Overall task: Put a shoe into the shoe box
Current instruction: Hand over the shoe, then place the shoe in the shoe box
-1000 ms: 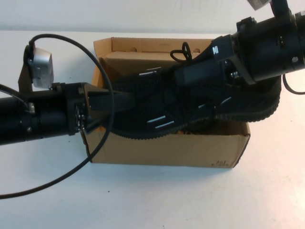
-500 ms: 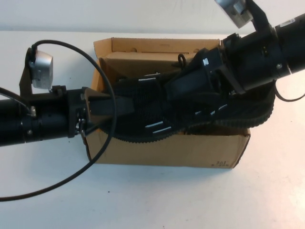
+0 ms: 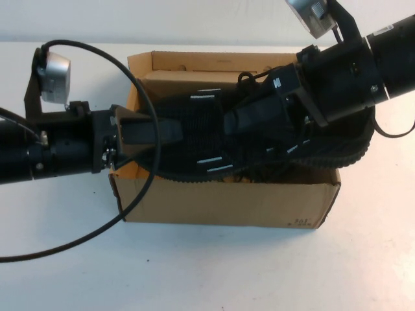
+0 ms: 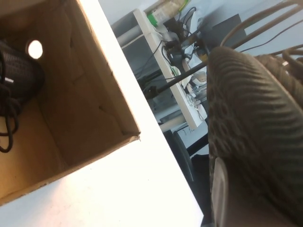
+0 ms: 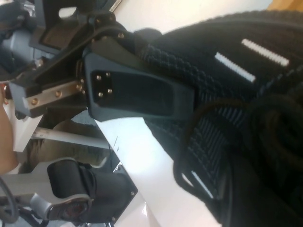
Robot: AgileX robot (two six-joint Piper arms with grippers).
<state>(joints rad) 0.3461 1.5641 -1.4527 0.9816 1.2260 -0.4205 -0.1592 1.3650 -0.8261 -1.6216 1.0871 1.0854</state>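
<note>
White bench (image 3: 214, 272) carries everything, with the plain brown cardboard shoe box (image 3: 227, 204) open on it, its front wall nearest the camera and its flap lid standing at the far side. Just behind that front wall, the black mesh sneaker with short silver side stripes and a ridged black sole (image 3: 201, 139) lies across the box mouth, toe toward the box's left end, not yet settled on the floor. It looks light, soft and yielding in the upper but stiffer along the sole, so toe and heel seem the surest holds. The left gripper (image 3: 165, 133) reaches in over the box's left end, fingers pinching the toe. The right gripper (image 3: 249, 120) sits over the sneaker's collar; whether its fingers grip I cannot tell. A second, matching sneaker (image 3: 337, 152) lies inside the box, under the held one, crowding the space, and a black cable (image 3: 139, 188) loops across the box's left corner.
</note>
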